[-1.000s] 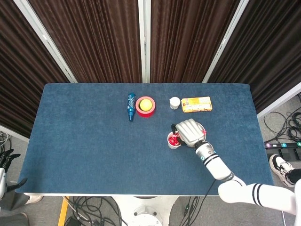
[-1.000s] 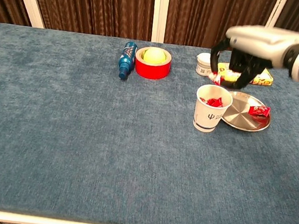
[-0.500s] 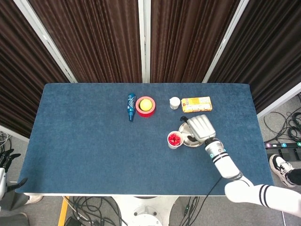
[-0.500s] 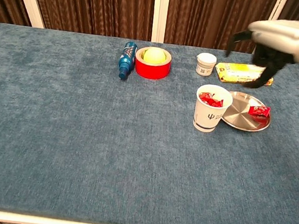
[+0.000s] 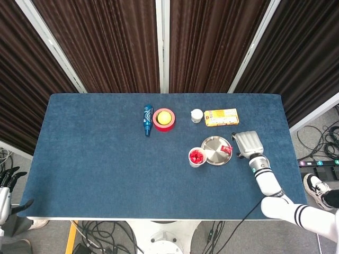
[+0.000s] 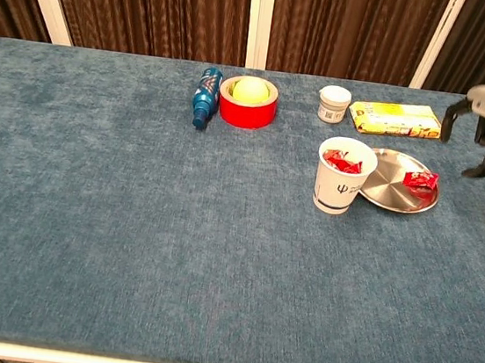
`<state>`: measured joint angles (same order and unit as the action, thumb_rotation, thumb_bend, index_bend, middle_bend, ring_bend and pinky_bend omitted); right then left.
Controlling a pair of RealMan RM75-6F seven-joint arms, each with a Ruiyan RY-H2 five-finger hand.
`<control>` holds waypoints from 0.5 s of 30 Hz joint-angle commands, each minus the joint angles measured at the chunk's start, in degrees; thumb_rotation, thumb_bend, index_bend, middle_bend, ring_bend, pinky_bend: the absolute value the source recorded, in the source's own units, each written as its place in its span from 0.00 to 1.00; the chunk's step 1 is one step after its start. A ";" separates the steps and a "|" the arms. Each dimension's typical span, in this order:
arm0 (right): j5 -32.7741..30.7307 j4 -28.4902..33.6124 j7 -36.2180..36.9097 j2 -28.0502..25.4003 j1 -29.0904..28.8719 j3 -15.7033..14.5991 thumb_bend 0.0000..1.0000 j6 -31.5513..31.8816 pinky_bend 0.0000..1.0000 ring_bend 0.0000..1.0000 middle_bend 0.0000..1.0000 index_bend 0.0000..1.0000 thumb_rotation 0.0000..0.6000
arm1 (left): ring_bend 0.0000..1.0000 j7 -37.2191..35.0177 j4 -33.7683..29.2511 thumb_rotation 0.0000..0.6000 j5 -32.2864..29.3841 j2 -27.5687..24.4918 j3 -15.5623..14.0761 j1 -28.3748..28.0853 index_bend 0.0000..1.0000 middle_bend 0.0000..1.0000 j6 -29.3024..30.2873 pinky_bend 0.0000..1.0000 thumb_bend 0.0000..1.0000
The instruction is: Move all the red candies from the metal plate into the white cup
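Silver-grey, the right hand (image 5: 247,143) hovers above the worktop (image 5: 95,159) just to the right of the metal plate (image 5: 212,153), palm down, holding nothing; in the chest view its dark fingers (image 6: 484,162) hang down, spread apart. The left hand (image 5: 6,182) shows only at the lower left edge of the head view, off the worktop, and it is wide open.

One red candy (image 6: 420,178) lies on the plate's right side, a small crinkled wrapper with a white mark. The white cup (image 6: 339,189) stands upright, touching the plate's left edge, with red candies (image 6: 342,163) inside it; their number cannot be told.

Along the far side sit one blue bottle (image 6: 204,97) lying down, one red tape roll (image 6: 247,107) around a yellow ball (image 6: 249,89), one small white jar (image 6: 332,104) and one yellow packet (image 6: 394,119).
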<state>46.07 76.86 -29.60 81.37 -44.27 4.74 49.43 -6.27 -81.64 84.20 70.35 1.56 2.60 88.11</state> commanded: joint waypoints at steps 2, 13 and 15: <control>-1.90 -4.40 -0.38 3.94 -1.01 0.04 0.12 -2.69 1.00 0.99 1.00 0.41 1.00 | 0.14 -0.01 0.03 1.00 -0.05 -0.02 0.06 -0.06 0.30 0.24 0.02 0.18 0.00; -7.35 -10.06 -4.01 8.94 -3.59 1.36 0.12 -4.60 1.00 0.99 1.00 0.43 1.00 | 0.14 -1.09 1.05 1.00 -0.28 0.29 -0.09 0.18 0.30 0.24 0.04 0.18 0.00; -8.35 -10.85 -4.67 9.51 -3.93 1.38 0.13 -5.03 1.00 0.99 1.00 0.43 1.00 | 0.14 -1.39 1.32 1.00 -0.38 0.44 -0.13 0.25 0.30 0.24 -0.01 0.18 0.00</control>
<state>38.28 66.46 -33.81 90.44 -47.89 6.03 44.75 -7.60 -80.37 83.86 70.74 1.45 2.83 88.12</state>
